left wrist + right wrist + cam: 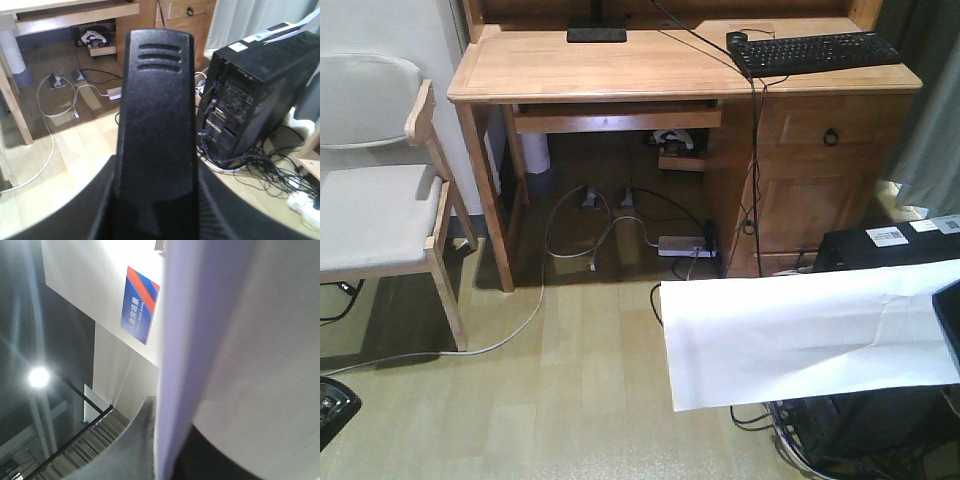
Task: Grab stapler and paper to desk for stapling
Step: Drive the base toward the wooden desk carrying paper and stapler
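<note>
right claw (949, 322) pinches large white creased paper sheet (800, 330) by its right end; long axis runs parallel to light-wood plank counter (590, 65), which lies ahead-left. left claw: can't tell.

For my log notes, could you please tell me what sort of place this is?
Probably a home office or study: a wooden desk with a keyboard, a chair beside it, and a computer tower with tangled cables.
</note>
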Robot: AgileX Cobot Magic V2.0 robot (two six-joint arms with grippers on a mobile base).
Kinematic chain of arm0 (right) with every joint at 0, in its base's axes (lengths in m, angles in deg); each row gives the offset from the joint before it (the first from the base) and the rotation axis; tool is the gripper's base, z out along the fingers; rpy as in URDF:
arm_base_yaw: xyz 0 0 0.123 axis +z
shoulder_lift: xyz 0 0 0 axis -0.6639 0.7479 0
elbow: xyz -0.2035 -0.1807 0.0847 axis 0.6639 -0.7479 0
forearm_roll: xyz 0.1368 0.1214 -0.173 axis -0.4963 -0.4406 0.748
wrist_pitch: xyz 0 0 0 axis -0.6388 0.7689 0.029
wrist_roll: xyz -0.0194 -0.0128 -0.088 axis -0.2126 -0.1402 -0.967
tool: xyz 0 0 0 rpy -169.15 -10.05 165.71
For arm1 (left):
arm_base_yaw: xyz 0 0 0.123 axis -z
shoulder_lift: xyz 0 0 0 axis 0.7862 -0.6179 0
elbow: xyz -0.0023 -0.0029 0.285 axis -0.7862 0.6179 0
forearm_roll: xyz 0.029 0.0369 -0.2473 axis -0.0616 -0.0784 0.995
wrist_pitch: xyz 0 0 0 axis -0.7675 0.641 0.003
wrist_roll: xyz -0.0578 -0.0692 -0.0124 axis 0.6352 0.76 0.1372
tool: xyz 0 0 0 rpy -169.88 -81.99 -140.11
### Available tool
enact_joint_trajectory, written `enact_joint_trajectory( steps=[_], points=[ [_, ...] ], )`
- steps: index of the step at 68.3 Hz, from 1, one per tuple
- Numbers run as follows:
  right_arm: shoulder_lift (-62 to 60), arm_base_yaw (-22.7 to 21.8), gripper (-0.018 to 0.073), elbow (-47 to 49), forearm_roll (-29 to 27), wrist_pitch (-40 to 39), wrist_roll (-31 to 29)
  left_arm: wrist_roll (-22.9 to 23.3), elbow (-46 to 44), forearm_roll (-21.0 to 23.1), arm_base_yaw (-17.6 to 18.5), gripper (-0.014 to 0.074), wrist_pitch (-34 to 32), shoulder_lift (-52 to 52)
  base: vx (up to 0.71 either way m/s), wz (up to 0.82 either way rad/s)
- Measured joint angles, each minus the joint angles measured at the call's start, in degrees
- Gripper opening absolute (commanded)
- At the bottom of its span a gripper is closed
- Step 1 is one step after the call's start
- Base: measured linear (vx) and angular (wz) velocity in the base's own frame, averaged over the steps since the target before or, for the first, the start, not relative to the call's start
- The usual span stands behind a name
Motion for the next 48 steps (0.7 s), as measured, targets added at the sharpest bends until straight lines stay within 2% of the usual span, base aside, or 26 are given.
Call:
enact_joint_trajectory(
  steps=[48],
  points=[
    [0.0, 0.0, -0.0001, 0.0, 0.0, 0.0, 0.0, 0.0, 0.0, 0.0, 0.0, -0.0006, 0.0, 0.0, 0.19, 0.03]
  ],
)
